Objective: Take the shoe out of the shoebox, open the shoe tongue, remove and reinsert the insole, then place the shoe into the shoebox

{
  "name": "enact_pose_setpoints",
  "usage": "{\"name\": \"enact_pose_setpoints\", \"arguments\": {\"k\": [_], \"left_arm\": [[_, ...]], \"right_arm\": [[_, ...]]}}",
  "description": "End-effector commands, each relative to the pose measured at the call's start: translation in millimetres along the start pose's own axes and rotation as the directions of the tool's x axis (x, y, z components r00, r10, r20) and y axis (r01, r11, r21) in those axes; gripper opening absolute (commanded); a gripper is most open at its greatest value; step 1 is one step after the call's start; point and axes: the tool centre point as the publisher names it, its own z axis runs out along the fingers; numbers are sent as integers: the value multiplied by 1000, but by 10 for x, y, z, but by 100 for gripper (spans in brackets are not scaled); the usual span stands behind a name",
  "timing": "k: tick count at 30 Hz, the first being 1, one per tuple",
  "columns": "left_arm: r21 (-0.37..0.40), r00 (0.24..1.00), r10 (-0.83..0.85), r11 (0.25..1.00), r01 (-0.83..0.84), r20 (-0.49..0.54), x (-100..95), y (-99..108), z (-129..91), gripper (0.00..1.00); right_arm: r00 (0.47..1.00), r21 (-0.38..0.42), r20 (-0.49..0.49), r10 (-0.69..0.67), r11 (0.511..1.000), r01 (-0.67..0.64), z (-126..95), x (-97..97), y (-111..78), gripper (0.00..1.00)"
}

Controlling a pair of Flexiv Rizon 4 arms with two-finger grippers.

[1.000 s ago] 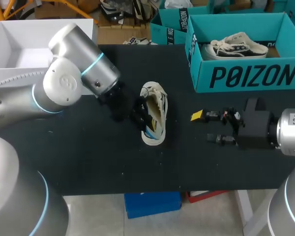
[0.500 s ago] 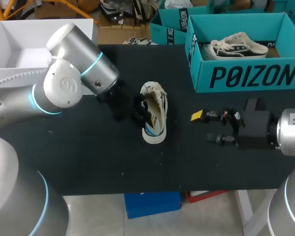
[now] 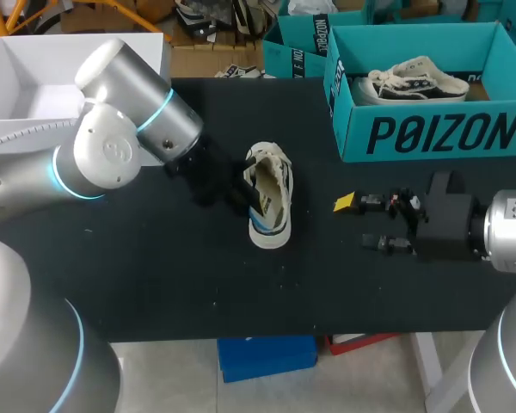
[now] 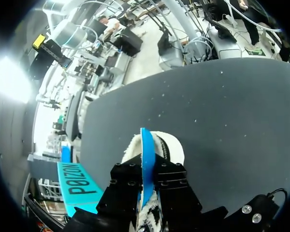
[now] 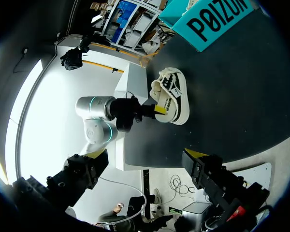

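While left gripper, at 9 o'clock of the shoe mid-table, is clamped on the blue insole in it, right gripper sits at 3 o'clock, fingers wide apart, empty, box at 1 o'clock.

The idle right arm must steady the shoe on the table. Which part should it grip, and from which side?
Probably the side wall of the shoe that faces the right gripper, approached from that side: that flank is exposed, while the left gripper, shut on the blue insole, occupies the opening and far side.
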Motion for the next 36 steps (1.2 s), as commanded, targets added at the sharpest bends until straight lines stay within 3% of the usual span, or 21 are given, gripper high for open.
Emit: {"name": "enact_pose_setpoints", "arguments": {"k": [1,2,3,5,6,12,20,27,28,29,30,31,34,36], "left_arm": [[0,1000,2,1000,-2,9,-27,11,12,0],[10,1000,3,1000,-3,17,-37,-1,17,2],[20,1000,5,1000,-6,24,-50,-18,19,25],[34,999,10,999,-12,40,-73,-61,17,95],[38,999,13,999,-15,45,-84,-78,8,100],[19,998,48,999,-49,38,-110,-109,-115,100],[-90,998,55,994,-58,-37,-16,101,-290,100],[-57,999,43,997,-45,-23,-25,82,-188,100],[-50,999,42,998,-43,-22,-20,71,-163,96],[-42,999,41,998,-42,-20,-15,60,-139,84],[-32,999,39,999,-40,-18,-10,49,-117,63],[-27,999,39,999,-39,-18,-6,37,-96,48],[-23,999,37,999,-38,-21,9,23,-60,29],[-28,998,41,999,-42,-36,16,23,-51,0]], "right_arm": [[1000,0,-1,0,1000,0,8,-1,2,100],[1000,0,-1,0,1000,0,8,-1,2,100],[1000,0,-1,0,1000,0,8,-1,2,100],[1000,0,-1,0,1000,0,8,-1,2,100],[1000,0,-1,0,1000,0,8,-1,2,100],[1000,0,-1,0,1000,0,8,-1,2,100],[1000,0,-1,0,1000,0,8,-1,2,100],[1000,0,-1,0,1000,0,8,-1,2,100],[1000,0,-1,0,1000,0,8,-1,2,100],[1000,0,-1,0,1000,0,8,-1,2,100],[1000,0,-1,0,1000,0,8,-1,2,100],[1000,0,-1,0,1000,0,8,-1,2,100],[1000,0,-1,0,1000,0,8,-1,2,100],[1000,0,-1,0,1000,0,8,-1,2,100]]}}
